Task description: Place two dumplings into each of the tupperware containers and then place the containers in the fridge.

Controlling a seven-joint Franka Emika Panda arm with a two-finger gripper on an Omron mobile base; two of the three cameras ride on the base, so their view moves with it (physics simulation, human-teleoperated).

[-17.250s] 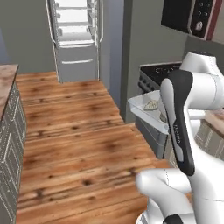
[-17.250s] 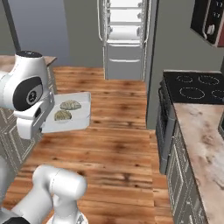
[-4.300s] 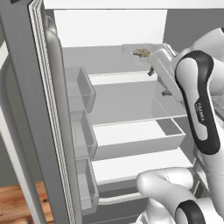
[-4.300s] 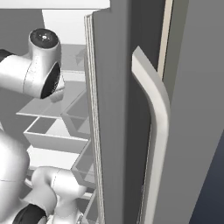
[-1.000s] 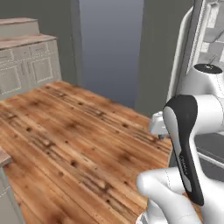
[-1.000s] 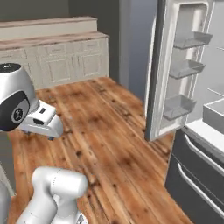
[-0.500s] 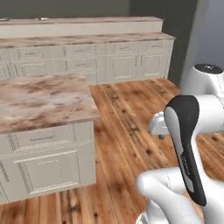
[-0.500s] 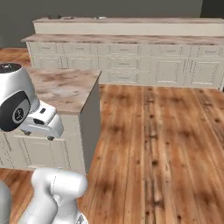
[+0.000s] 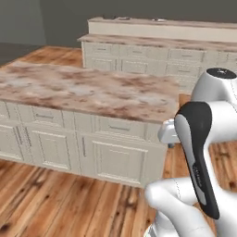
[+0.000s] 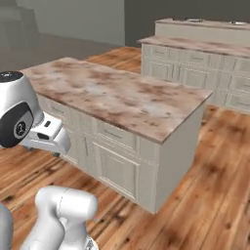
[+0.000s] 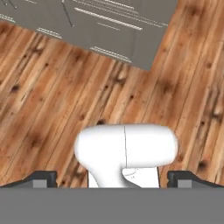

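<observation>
Fingers: in the hand view I see the two dark fingers (image 11: 43, 178) at the far left and far right of the bottom edge, so they stand wide open, and I see nothing between them.
Gripper position: the gripper (image 11: 112, 179) looks straight down at the wooden floor (image 11: 52, 109), beside the foot of a grey-white cabinet (image 11: 100, 26).
Arm: in the left base view I see the white arm (image 9: 203, 152) with its dark joint folded close to the base, low on the right side. In the right base view I see the arm (image 10: 24, 122) at the left, in front of the island.
Island: a kitchen island (image 9: 83, 139) with white cabinet doors stands in front of me. Its tabletop (image 10: 122, 97) is brown-pink marble.
Back counter: behind the island I see a long row of white cabinets (image 9: 152, 51) with the same marble on top, along the far wall.
Task things: I cannot find the dumplings, the tupperware containers or the fridge in these pictures, so I cannot tell where they are.
</observation>
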